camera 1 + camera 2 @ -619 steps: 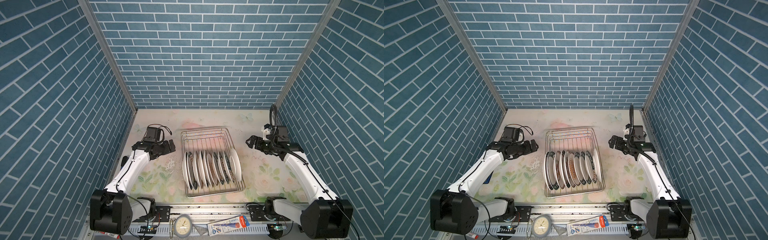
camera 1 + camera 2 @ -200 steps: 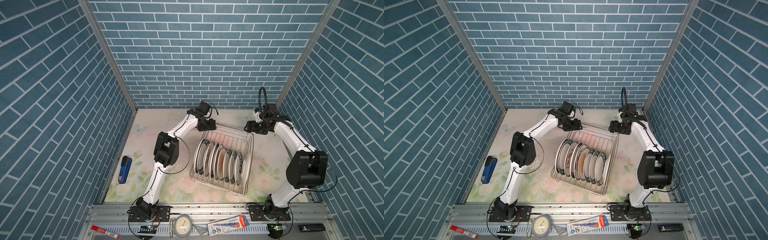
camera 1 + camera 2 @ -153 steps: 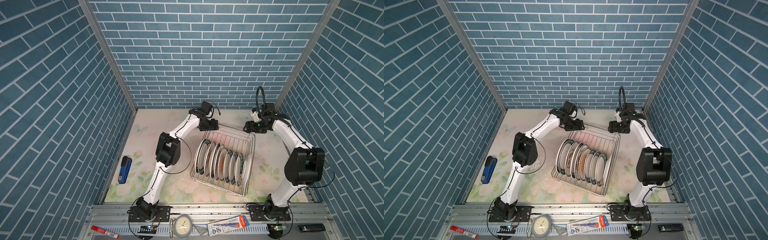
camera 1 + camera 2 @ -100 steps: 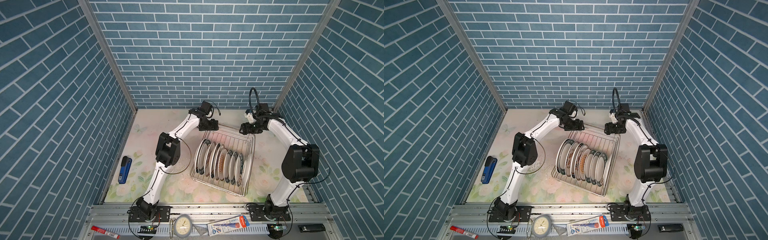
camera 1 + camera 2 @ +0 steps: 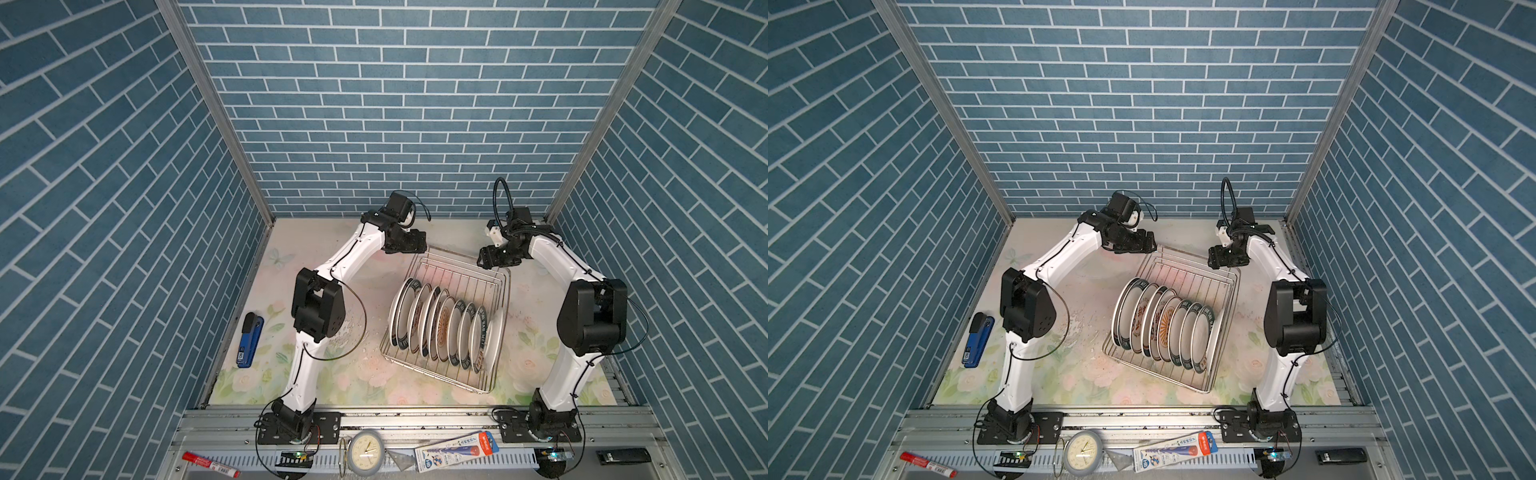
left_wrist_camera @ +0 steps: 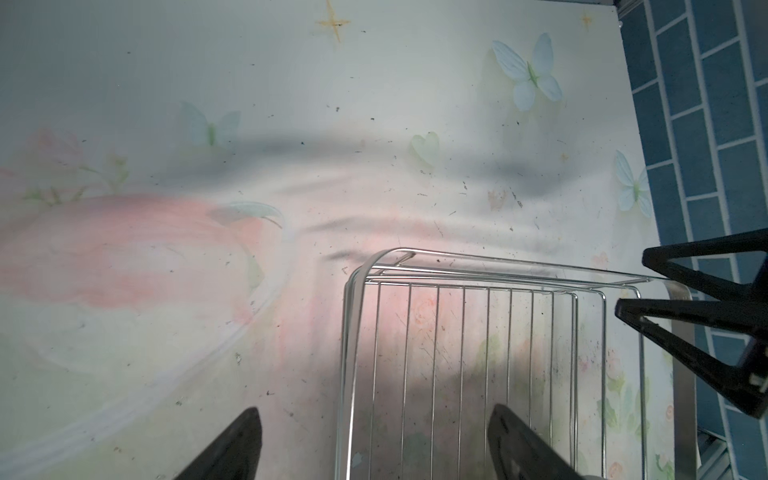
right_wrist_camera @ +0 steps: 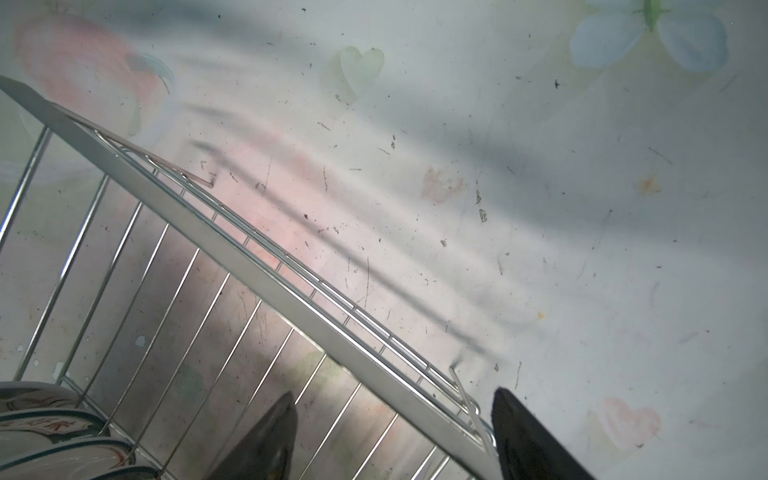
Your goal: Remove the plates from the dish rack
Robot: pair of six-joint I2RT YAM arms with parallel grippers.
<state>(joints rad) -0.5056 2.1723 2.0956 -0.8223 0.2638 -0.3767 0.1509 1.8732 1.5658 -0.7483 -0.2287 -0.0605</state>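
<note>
- We saw the dish rack (image 5: 461, 277) lying askew on the floral surface (image 5: 320, 253), not square to the front rail, in both top views.
- The plates (image 5: 440, 328) stood on edge in a tight row across the near half of the dish rack. The far half showed only wire.
- Several plates carried dark lettered rims, and one near the middle had an orange sunburst (image 5: 1166, 322).
- The plate at the right end of the row was plain white and leaned close to the rack's right side.
- The left tool (image 5: 415, 248) hung over the rack's far left corner.
- In the left wrist view its fingers (image 6: 237, 444) stood wide apart. One was over the surface outside the rack and the other over the wire floor.
- The side rim ran between those fingers and touched neither, so the left tool was open and held nothing.
- The right tool (image 5: 484, 261) hung at the rack's far right corner.
- In the right wrist view its fingers (image 7: 266, 440) were spread astride the far rim, so it was open with nothing gripped.
- We could not tell whether the outer finger brushed the corner wire.
- That view also caught a few plate rims (image 7: 45, 415) at its edge.
- A blue stapler (image 5: 249, 338) lay by the left wall, well apart from the rack.
- A grey clock face (image 5: 365, 451) and a red marker (image 5: 210, 459) sat on the front rail.
</note>
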